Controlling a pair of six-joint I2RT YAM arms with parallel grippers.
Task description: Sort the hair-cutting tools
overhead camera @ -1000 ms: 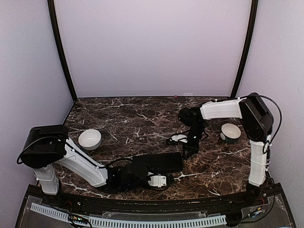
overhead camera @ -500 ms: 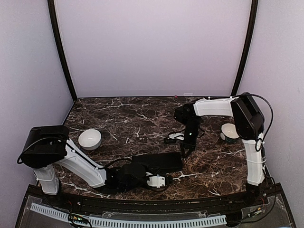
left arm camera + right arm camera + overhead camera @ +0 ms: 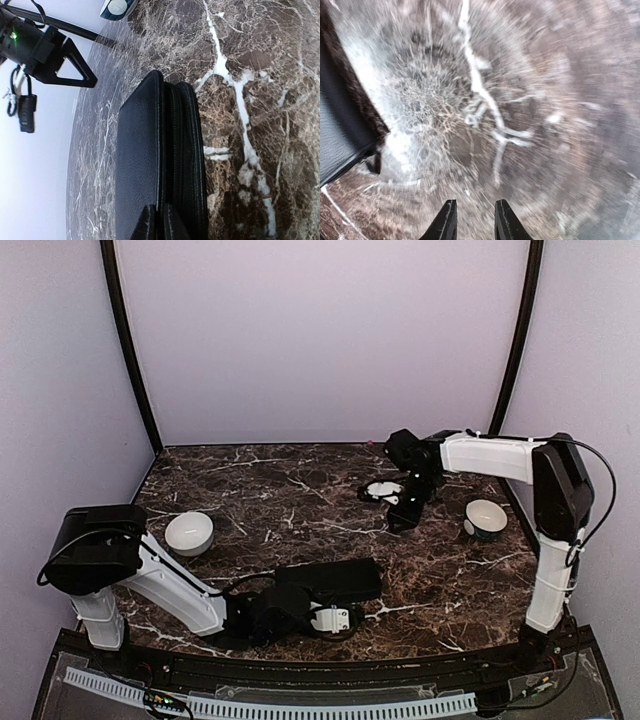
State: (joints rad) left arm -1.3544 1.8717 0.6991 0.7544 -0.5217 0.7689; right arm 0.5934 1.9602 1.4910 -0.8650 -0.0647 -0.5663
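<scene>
Fingertips [image 3: 148, 226] of the left gripper [image 3: 159, 227], plain only in its wrist view, pinch the zipped edge of the black case [image 3: 335, 580] by the table's [image 3: 250, 490] near edge, while the right gripper [image 3: 474, 220] hangs narrowly parted and empty over blurred marble right of the middle, and the hair-cutting tools cannot be made out.

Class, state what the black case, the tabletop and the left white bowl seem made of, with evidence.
Case: likely matte leather or imitation; grained skin, zip. Tabletop: glossy brown marble look, white veins; perhaps laminate. Bowl: smooth white, ceramic or plastic.
</scene>
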